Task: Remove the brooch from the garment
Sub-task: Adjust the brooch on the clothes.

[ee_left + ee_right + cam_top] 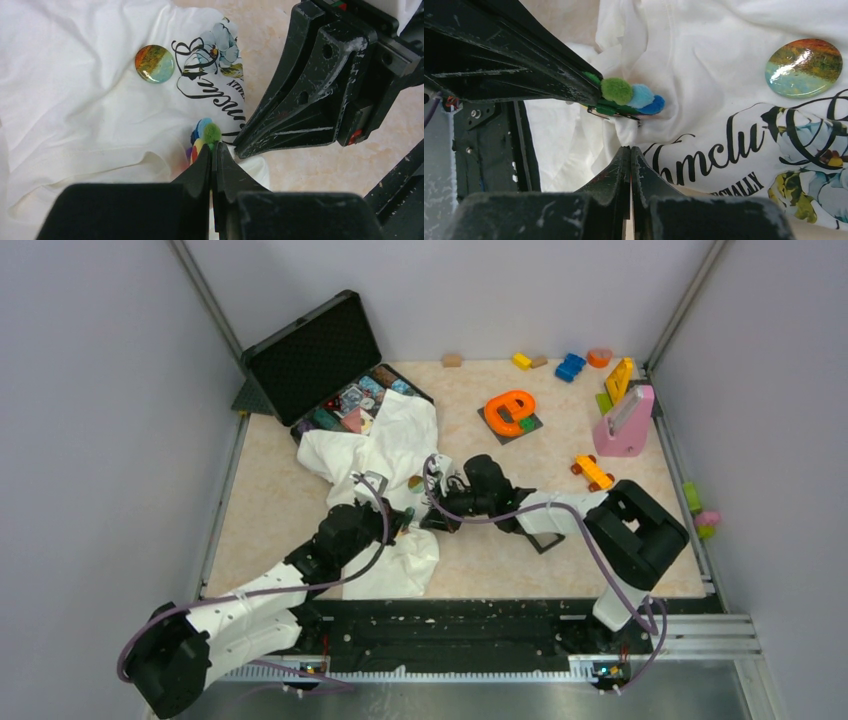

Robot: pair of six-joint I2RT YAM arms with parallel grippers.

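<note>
The white garment (pixel 395 440) lies crumpled at the table's middle left, and its dark script lettering shows in the wrist views (pixel 724 145). The brooch (pixel 206 135), a cluster of green, blue, yellow and red bead-like petals, sits on the cloth beside the lettering. My left gripper (pixel 212 152) is shut on the brooch's green edge. In the right wrist view the brooch (pixel 631 97) sits at the left gripper's tip, with its metal pin below it. My right gripper (pixel 630 149) is shut on a fold of the garment just under the brooch. The two grippers meet tip to tip (pixel 420 517).
A round orange-and-teal button badge (pixel 154 63) is on the garment near the floral print. An open black case (pixel 315 355) holds small items at the back left. An orange toy car (pixel 592 472), an orange e-shaped toy (pixel 510 410), a pink object (pixel 625 425) and coloured blocks lie right and back.
</note>
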